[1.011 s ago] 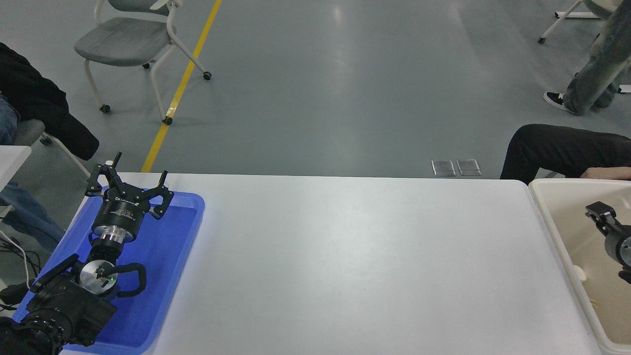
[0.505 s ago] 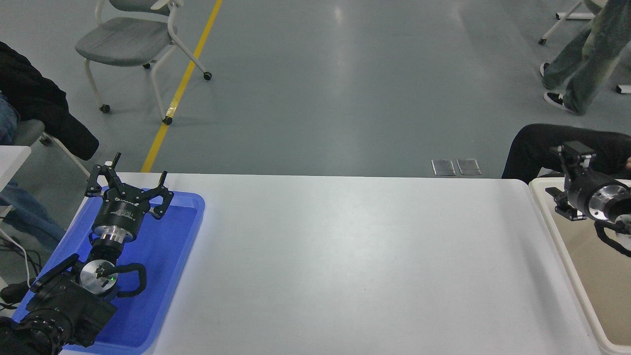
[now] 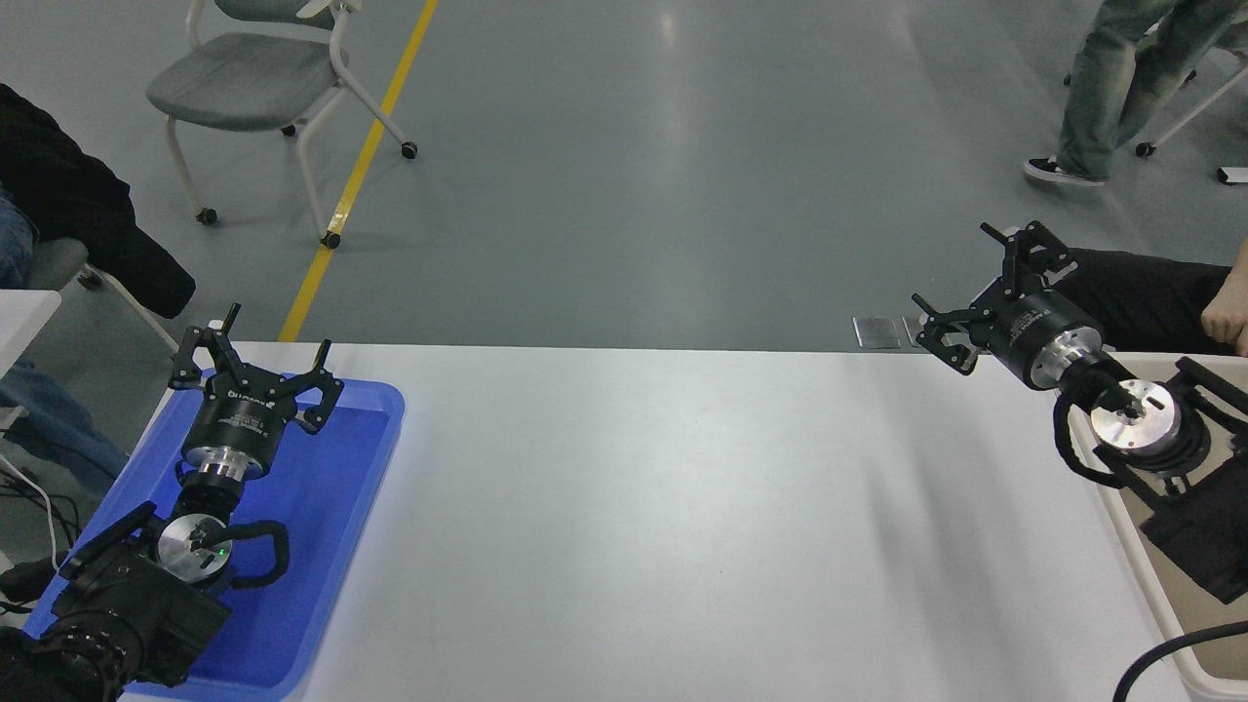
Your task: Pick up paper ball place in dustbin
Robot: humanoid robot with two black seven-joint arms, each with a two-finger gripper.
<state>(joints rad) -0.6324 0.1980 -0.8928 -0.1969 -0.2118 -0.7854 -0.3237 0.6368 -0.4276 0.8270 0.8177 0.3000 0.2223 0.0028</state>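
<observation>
The cream-white dustbin [image 3: 1149,575] stands at the table's right edge, mostly covered by my right arm. No paper ball shows in this view. My right gripper [image 3: 960,273] hangs open and empty above the table's far right corner, left of the dustbin, its fingers [image 3: 996,236] spread wide and pointing away from me. At the lower left my left gripper [image 3: 255,341] is parked open over a blue tray [image 3: 331,546].
A person sits at the far right behind the dustbin, with a dark trouser leg and a hand [image 3: 1227,314] near its rim. Another person's legs [image 3: 1111,88] are at the top right. A wheeled chair [image 3: 263,78] stands on the floor, top left.
My right arm rose out of the dustbin and swung left and away, its gripper now open above the table's far right corner. The walking person moved further away. My left arm has not moved.
</observation>
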